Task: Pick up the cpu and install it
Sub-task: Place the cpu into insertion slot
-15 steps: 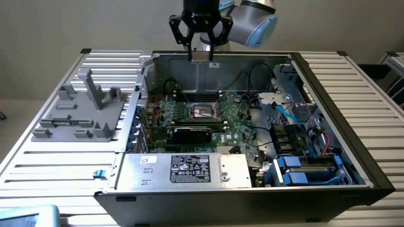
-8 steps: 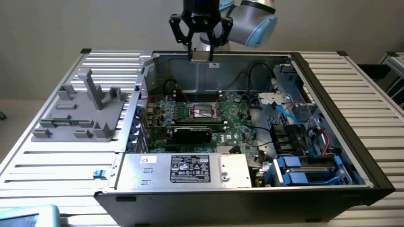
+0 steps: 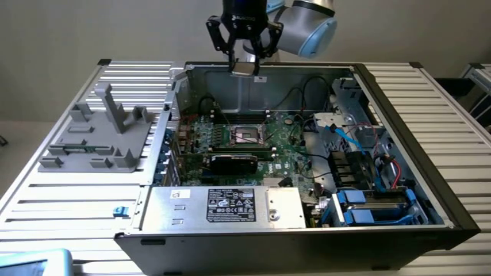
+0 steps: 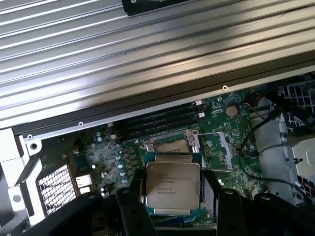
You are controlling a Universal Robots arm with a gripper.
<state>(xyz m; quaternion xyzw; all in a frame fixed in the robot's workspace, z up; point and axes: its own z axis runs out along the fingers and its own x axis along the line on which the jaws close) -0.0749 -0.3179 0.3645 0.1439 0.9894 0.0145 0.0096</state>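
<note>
CPU (image 4: 172, 184) is gripped by two opposite edges between the jaws, with its silver top facing the wrist camera. It hangs in the air above the open computer case (image 3: 307, 247). The socket (image 3: 247, 135) on the motherboard (image 3: 295, 150) lies below, apart from it. The case stands on a slatted desk (image 3: 77, 195).

The print on the dull silver lid of the small flat square cpu (image 4: 172, 183) I grip is too small to read, and its left and right edges hide behind my black fingers (image 4: 129, 211), which run off the wrist view's edge. The chip covers part of the square metal socket frame (image 4: 168, 142). In the exterior view my grey arm (image 3: 311, 20) is cut at the top, the black-and-white label (image 3: 231, 205) on the large silver box (image 3: 284, 208) is unreadable, and a pale blue thing (image 3: 31, 264) is cropped at a corner.
</note>
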